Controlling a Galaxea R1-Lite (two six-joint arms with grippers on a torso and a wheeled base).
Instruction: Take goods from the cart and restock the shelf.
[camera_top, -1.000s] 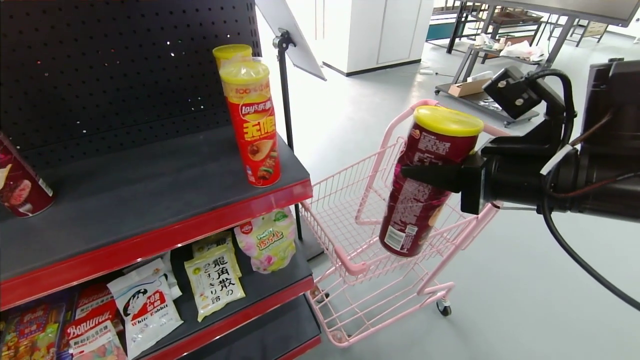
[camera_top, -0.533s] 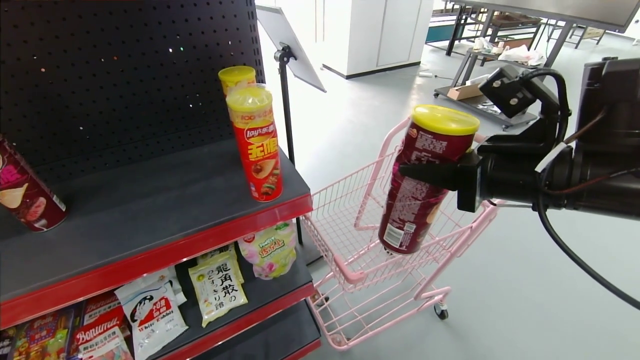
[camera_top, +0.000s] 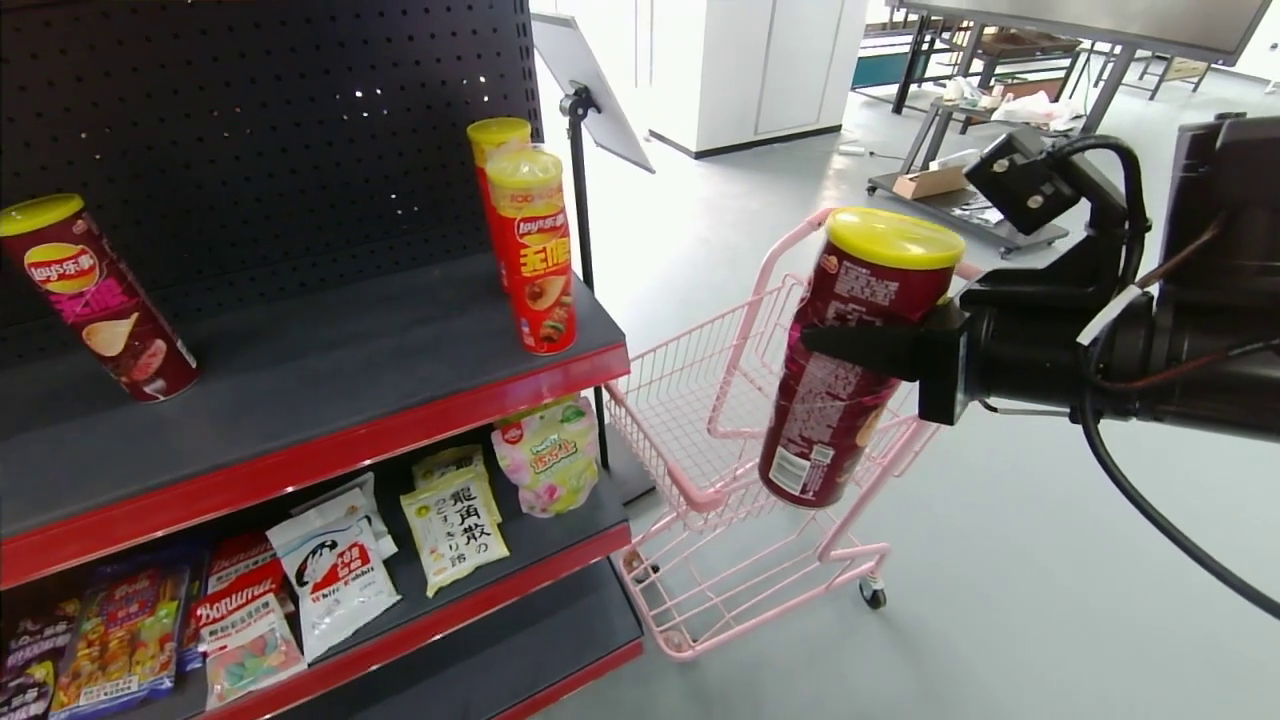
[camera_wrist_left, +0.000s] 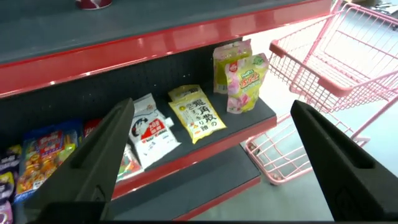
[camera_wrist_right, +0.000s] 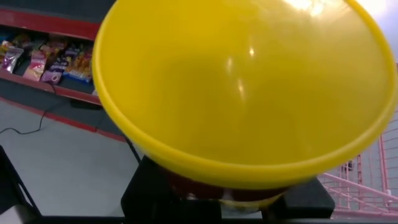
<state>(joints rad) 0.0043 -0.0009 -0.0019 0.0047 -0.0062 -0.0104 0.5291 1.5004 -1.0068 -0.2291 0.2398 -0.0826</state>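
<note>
Right of frame in the head view, the right claw (camera_top: 868, 352) is clamped across the dark red chip can (camera_top: 835, 440), held near upright over the pink cart (camera_top: 690, 515), evidently for carrying to the shelf (camera_top: 330, 390) at left; the left wrist view adds the left claw (camera_wrist_left: 211, 109), spread apart and empty, facing lower-shelf snack bags (camera_wrist_left: 196, 118).

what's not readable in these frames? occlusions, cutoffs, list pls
Head view: the maroon can hides the far finger of the right gripper and part of the cart basket, so leftovers can't be ruled out.
Head view: the red can covers most of the rear can on the shelf.
Head view: snack packs at bottom left are cut by the edge.
Right wrist view: the yellow lid blocks the can's body.
</note>
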